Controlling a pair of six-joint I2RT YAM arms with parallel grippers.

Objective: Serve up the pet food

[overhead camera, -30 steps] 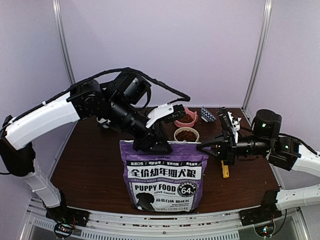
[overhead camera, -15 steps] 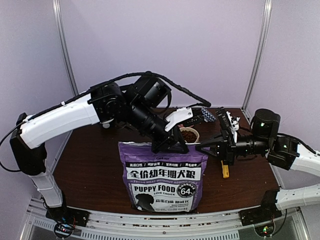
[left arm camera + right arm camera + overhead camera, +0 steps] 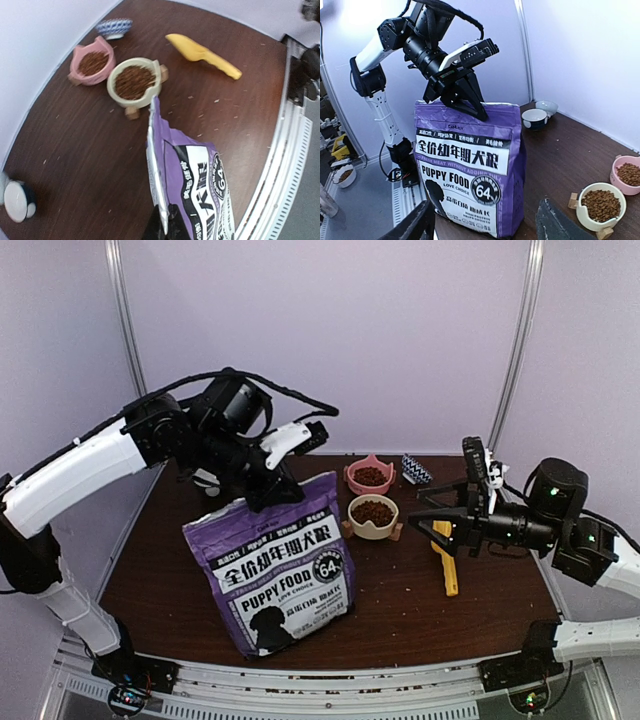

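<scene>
my left gripper (image 3: 164,226) is clenched on the top edge of the purple bag (image 3: 282,575), with the thin seam pinched between both fingers. half a second ago i held that bag upright near the front middle of the table (image 3: 165,560), my arm stretched out over the bowls. now the bag sits further to my left and leans, its top edge slanting up toward the right in the overhead view. i cannot tell whether its bottom rests on the wood. my arm has pulled back with it, so the pink bowl (image 3: 369,477), hidden a moment ago, shows again behind the cream bowl (image 3: 373,512). both bowls hold dark brown kibble (image 3: 132,81); whatever pet food is in the bag is out of sight.

my right gripper (image 3: 418,506) is spread wide with nothing in it, and it has drawn back toward my right side. the yellow scoop (image 3: 445,560) lies flat on the table below it in the overhead view, to the right of the cream bowl.

the bag's white label carries the line 全价幼年期犬粮. under it i read "puppy food", "love choice" and "64%" in a round badge, beside a black dog silhouette. a small line above begins "fresh meat without adding".
</scene>
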